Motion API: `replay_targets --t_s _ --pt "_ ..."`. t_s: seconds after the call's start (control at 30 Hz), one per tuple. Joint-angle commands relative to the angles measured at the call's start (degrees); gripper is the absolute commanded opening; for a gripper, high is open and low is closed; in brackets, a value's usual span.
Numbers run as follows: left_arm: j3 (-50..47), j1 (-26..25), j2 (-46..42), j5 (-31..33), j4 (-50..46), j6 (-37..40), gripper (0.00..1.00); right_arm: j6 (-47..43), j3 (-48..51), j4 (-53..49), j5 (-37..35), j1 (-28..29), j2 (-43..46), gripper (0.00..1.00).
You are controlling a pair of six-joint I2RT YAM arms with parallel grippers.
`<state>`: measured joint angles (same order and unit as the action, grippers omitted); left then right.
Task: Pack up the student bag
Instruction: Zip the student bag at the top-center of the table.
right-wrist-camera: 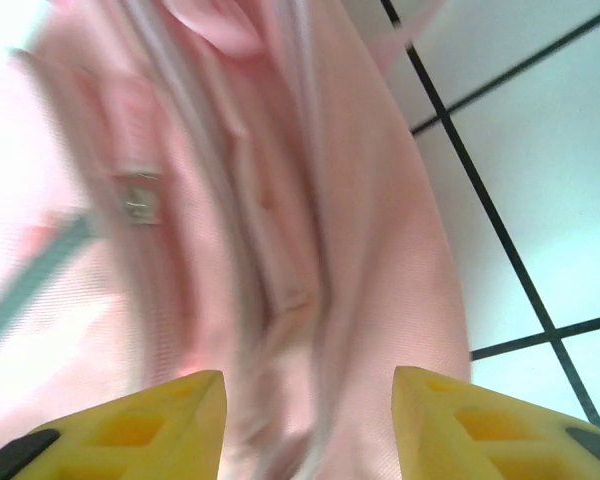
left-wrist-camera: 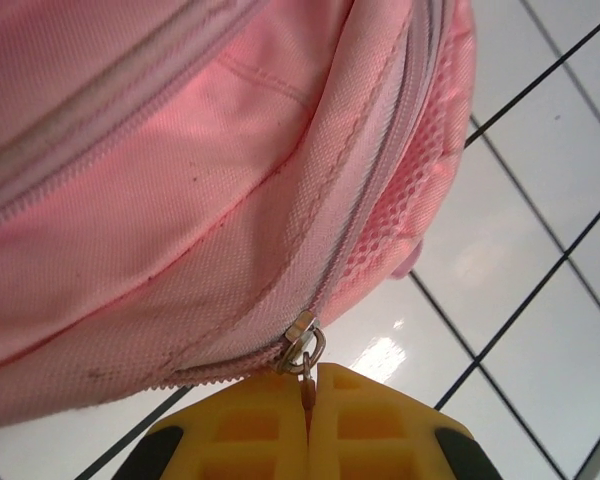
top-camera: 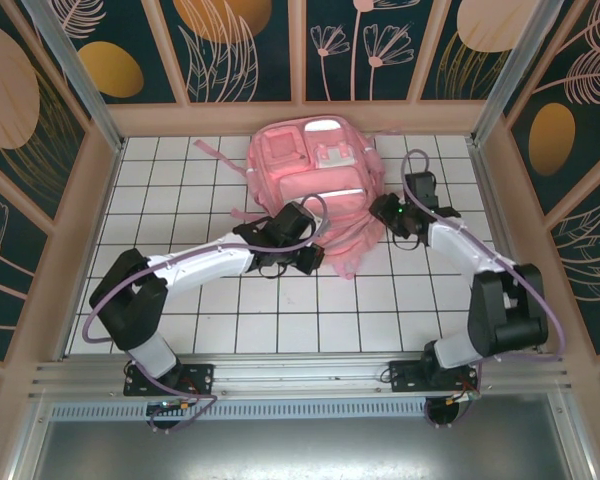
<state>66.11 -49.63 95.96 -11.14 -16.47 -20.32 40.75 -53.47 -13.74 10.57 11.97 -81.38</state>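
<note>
The student bag (right-wrist-camera: 310, 250) is blurred in the right wrist view, its small grey fitting (right-wrist-camera: 135, 197) unreadable. From above, the left arm (top-camera: 205, 265) hides its near-left corner

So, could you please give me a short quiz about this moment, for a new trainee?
1. True or false: the right gripper is shut on a strap.
2. What does the left gripper pinch? A) a zipper pull B) a shoulder strap C) nothing
3. Fill in: the student bag is ____ in colour.
Key: 1 false, its jaws stand open; 2 A; 3 pink.
</note>
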Motion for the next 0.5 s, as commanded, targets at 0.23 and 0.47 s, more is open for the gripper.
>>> replay_targets --t_s 0.23,0.47 --pt "9.4 -1.4 3.9 -8.8 3.7 1.3 0.0 20.5 9.6 2.6 10.1 1.2 22.0 0.36" --pt "14.2 -2.0 5.9 -8.9 1.3 3.3 0.0 28.3 9.4 3.0 9.6 8.6 16.9 0.42"
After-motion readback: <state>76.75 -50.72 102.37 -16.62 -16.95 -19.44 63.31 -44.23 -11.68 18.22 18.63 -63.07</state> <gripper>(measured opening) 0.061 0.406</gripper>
